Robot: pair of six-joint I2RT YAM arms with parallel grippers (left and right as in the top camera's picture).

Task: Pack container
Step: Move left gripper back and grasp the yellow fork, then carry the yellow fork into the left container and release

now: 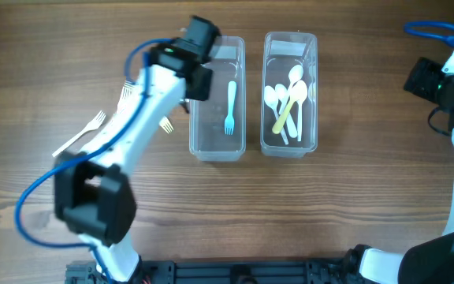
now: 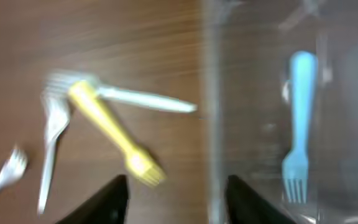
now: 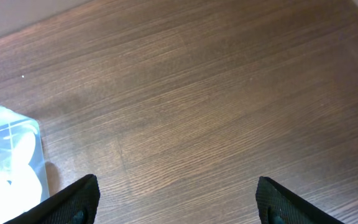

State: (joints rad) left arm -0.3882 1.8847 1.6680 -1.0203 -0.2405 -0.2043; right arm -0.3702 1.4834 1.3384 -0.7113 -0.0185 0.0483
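Note:
Two clear plastic containers stand side by side at the table's back. The left container [image 1: 217, 142] holds one blue fork [image 1: 230, 106], also in the left wrist view [image 2: 298, 124]. The right container [image 1: 290, 146] holds several white spoons and a yellow spoon [image 1: 288, 110]. My left gripper [image 2: 176, 199] is open and empty at the left container's left wall. Just beyond it on the table lie a yellow fork [image 2: 114, 130] and several white forks [image 2: 51, 134]. My right gripper [image 3: 179, 199] is open and empty over bare wood at the far right.
More white forks [image 1: 93, 126] lie on the table left of the left arm. The right container's corner shows in the right wrist view [image 3: 11, 162].

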